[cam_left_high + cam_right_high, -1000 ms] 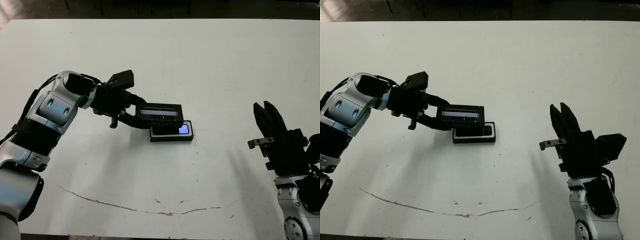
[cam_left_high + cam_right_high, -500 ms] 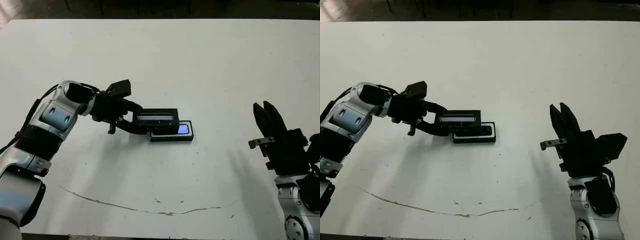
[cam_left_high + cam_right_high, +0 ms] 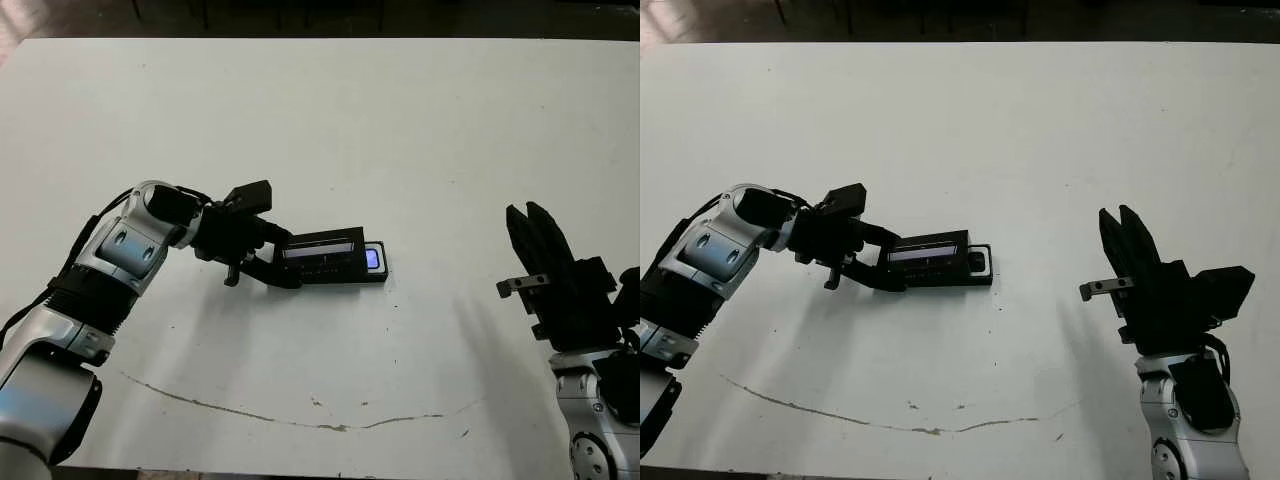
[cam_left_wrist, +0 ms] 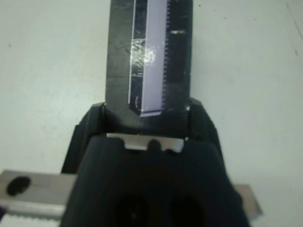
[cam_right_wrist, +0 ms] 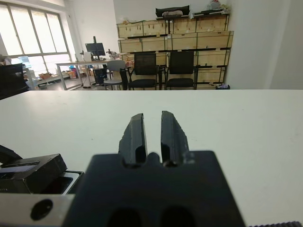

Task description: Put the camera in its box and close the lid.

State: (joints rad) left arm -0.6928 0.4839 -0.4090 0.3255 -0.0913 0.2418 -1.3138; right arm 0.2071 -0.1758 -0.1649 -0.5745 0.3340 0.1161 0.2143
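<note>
My left gripper (image 3: 283, 262) is shut on one end of the lid (image 3: 322, 252), a flat black cover with a silvery strip (image 4: 149, 56). The lid lies slightly tilted over the box (image 3: 381, 270) and covers most of it. Only the box's right end shows, and there the camera's blue-lit screen (image 3: 372, 258) peeks out. In the left wrist view both fingers (image 4: 83, 137) clamp the lid's sides. My right gripper (image 3: 528, 222) hangs upright at the right, far from the box, its fingers (image 5: 137, 136) nearly together with nothing between them.
A thin curved brown mark (image 3: 270, 415) runs across the white table (image 3: 420, 130) near its front edge. Beyond the table's far edge, chairs (image 5: 156, 71) and wooden shelves show in the right wrist view.
My left gripper has lowered the lid from above the box down onto it. More of the box and camera is now covered. The right arm has not moved.
</note>
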